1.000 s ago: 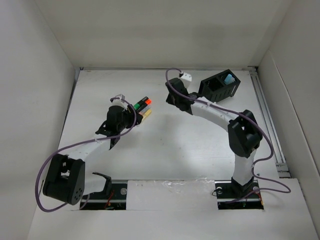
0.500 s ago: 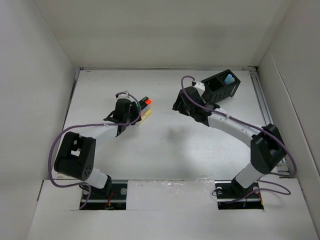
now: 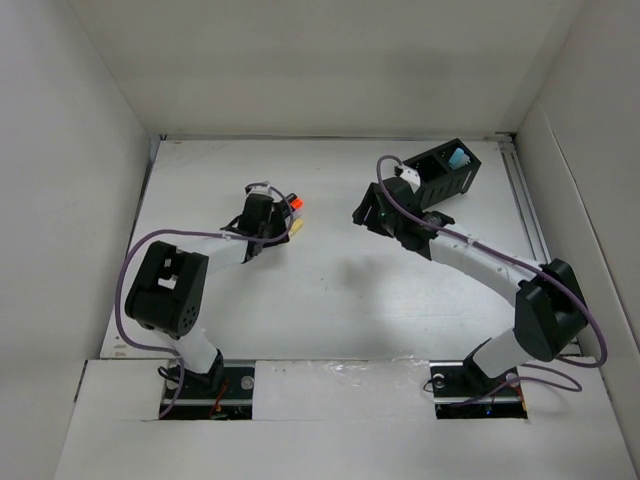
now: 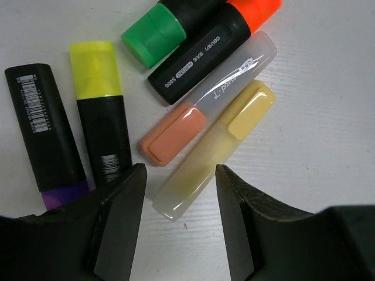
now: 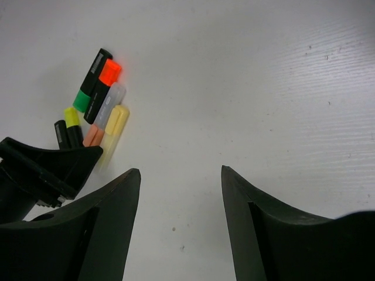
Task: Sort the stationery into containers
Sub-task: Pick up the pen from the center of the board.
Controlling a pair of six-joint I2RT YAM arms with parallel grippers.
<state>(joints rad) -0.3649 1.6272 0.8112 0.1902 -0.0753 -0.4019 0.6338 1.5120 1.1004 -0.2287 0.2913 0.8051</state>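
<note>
Several highlighters lie bunched on the table (image 3: 330, 290): a green-capped one (image 4: 153, 32), an orange-capped black one (image 4: 202, 55), a clear one with a peach cap (image 4: 202, 108), a pale yellow one (image 4: 214, 155), a yellow-capped black one (image 4: 99, 108) and a black one with a purple end (image 4: 44, 126). My left gripper (image 4: 179, 181) is open right above them, and the pale yellow marker's end lies between its fingertips. The top view shows the left gripper (image 3: 275, 222) at the bunch (image 3: 293, 207). My right gripper (image 5: 180, 172) is open and empty above bare table, to the right of the bunch (image 5: 99, 108).
The black slatted organiser (image 3: 440, 172) stands at the back right with a light blue item (image 3: 458, 158) in one compartment. The right gripper (image 3: 364, 212) hangs just in front of and left of it. White walls enclose the table on three sides.
My left arm has reached forward, bringing its open gripper down over the markers. My right arm's elbow has swung out to the right and its gripper has shifted slightly right.
</note>
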